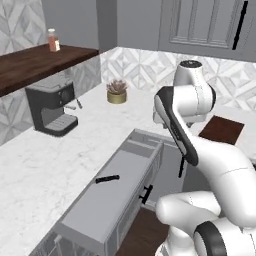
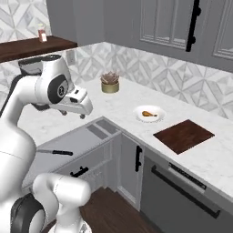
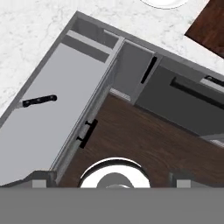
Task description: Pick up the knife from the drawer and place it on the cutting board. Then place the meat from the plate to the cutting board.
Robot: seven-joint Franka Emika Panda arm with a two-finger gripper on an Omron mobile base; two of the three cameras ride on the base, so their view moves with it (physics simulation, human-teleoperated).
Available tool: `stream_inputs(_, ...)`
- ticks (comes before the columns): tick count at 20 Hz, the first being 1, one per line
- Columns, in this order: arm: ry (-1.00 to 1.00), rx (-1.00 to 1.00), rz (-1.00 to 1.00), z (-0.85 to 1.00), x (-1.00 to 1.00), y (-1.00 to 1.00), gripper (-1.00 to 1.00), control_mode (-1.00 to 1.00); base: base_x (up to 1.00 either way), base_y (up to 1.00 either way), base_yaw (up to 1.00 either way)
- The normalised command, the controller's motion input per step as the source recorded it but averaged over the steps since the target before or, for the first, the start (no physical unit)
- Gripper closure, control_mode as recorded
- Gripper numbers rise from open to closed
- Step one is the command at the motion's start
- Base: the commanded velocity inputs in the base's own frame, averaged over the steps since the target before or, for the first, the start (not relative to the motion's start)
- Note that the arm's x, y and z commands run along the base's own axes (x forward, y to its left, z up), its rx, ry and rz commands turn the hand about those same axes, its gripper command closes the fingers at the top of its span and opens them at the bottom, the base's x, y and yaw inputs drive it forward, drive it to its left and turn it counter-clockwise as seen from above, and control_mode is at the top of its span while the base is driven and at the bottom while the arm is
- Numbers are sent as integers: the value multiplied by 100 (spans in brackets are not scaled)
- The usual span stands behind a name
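Observation:
The grey drawer (image 1: pixel 100 205) (image 2: pixel 77 139) (image 3: pixel 48 118) stands pulled out below the marble counter. On its floor lies the knife (image 1: pixel 107 178) (image 2: pixel 55 152) (image 3: pixel 37 101), black handle plain, blade faint against the grey. My gripper (image 2: pixel 73 113) (image 3: pixel 111 181) hangs high above the drawer's inner end, open, fingers wide apart and holding nothing. The white plate (image 2: pixel 139 109) (image 3: pixel 164 3) sits on the counter with the orange-brown meat (image 2: pixel 148 114) on it. Right of it lies the dark reddish-brown cutting board (image 1: pixel 222 129) (image 2: pixel 183 135) (image 3: pixel 210 26).
A black coffee machine (image 1: pixel 50 107) and a potted plant (image 1: pixel 117 93) (image 2: pixel 110 83) stand on the counter's far side. A bottle (image 1: pixel 53 40) is on the wooden shelf. A dishwasher front (image 2: pixel 182 186) lies under the board. The drawer's bar handle (image 3: pixel 86 133) juts over the wood floor.

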Motion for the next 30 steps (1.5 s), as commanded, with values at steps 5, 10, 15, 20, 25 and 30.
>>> stream_inputs(5,0,0,0,0,0,0,-100,100,9,-90,0)
stream_inputs(10,0,0,0,0,0,0,-100,100,8,-71,13)
stream_inputs(15,0,0,0,0,0,0,-100,100,29,-7,12)
stream_inputs(20,29,8,14,-60,-2,61,-100,-100,0,0,0)
stream_inputs(25,34,4,10,-100,73,100,-100,-100,0,0,0)
stream_inputs(30,15,0,1,-98,31,95,-100,-100,0,0,0)
